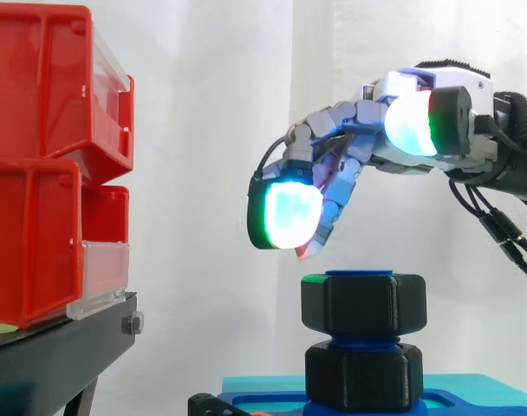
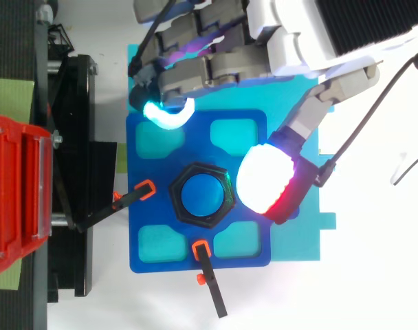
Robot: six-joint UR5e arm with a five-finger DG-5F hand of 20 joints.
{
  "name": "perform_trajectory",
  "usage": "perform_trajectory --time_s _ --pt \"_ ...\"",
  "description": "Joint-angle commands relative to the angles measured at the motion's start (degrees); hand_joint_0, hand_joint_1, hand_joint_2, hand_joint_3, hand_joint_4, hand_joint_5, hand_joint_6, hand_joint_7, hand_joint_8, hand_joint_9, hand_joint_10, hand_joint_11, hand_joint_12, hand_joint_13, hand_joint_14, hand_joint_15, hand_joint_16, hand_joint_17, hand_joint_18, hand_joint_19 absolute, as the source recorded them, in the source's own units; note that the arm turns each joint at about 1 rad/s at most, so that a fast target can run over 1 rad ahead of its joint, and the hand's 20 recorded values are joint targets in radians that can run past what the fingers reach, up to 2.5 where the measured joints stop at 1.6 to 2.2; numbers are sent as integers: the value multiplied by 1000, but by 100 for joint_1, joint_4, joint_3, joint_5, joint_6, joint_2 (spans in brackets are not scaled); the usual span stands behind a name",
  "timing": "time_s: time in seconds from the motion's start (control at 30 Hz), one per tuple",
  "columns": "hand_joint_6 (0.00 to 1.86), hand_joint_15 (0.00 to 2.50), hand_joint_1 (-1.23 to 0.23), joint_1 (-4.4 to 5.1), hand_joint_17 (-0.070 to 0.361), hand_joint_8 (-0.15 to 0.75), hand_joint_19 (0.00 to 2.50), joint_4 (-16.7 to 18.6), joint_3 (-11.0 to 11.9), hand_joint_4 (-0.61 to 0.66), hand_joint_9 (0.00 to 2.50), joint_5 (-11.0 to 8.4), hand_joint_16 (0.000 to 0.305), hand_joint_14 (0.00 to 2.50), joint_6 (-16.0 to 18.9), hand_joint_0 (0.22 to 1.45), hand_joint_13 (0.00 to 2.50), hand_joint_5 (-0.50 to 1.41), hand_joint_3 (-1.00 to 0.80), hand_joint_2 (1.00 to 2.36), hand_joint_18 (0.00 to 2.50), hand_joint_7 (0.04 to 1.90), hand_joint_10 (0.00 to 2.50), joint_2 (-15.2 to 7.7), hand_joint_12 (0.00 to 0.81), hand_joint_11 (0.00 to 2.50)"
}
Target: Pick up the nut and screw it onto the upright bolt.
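Observation:
A blue upright bolt [image 2: 202, 194] stands in the middle of a blue fixture plate [image 2: 195, 146]. A black hex nut [image 1: 363, 305] sits on it near the top, level, with the bolt's blue end [image 1: 361, 274] just showing above it. From above, the nut [image 2: 175, 196] rings the bolt. A second black hex piece [image 1: 363, 374] sits lower on the bolt, at the plate. My hand [image 1: 350, 147] hovers above and slightly left of the nut without touching it. Its fingers are relaxed and hold nothing. One glowing pad [image 2: 264, 179] hangs beside the nut's right side.
Red bins [image 1: 38, 173] on a black stand [image 1: 55, 355] lie to the left, close to the fixture. Two black clamps with orange tips [image 2: 137, 194] [image 2: 207, 278] point at the bolt. The blue plate rests on a teal base [image 2: 295, 234].

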State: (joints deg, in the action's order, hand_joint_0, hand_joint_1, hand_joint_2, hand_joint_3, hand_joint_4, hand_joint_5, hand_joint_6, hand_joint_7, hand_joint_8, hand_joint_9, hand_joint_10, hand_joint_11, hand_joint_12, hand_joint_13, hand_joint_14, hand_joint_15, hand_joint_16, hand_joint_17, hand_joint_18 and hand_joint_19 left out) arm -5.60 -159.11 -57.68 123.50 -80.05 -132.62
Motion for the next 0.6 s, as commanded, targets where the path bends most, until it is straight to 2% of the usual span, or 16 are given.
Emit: perform_trajectory --time_s 0.0,0.03,0.13,0.17,0.33,0.57 --pt "504 0 -89 41 61 250 113 82 3 260 1081 -45 27 0 16 517 679 -65 -500 1000 430 883 0 -1 242 0" --pt "504 0 -89 67 61 250 109 179 -6 255 1068 -133 27 0 -20 517 673 -66 -500 1000 430 869 0 -1 242 0" --pt "503 0 -88 111 62 250 113 241 -111 253 1062 -194 28 0 -37 516 664 -66 -500 1000 420 856 0 -18 247 0" --pt "504 0 -88 155 63 247 107 320 -243 256 1049 -238 28 0 -20 516 658 -67 -500 1000 416 844 0 -18 249 0" --pt "503 0 -85 261 66 239 88 495 -551 243 994 -344 30 0 112 514 613 -73 -500 1000 351 813 0 -18 255 0" --pt "503 0 -74 375 69 242 59 434 -560 237 936 -432 31 0 183 512 554 -77 -500 1000 287 797 0 -9 271 0"
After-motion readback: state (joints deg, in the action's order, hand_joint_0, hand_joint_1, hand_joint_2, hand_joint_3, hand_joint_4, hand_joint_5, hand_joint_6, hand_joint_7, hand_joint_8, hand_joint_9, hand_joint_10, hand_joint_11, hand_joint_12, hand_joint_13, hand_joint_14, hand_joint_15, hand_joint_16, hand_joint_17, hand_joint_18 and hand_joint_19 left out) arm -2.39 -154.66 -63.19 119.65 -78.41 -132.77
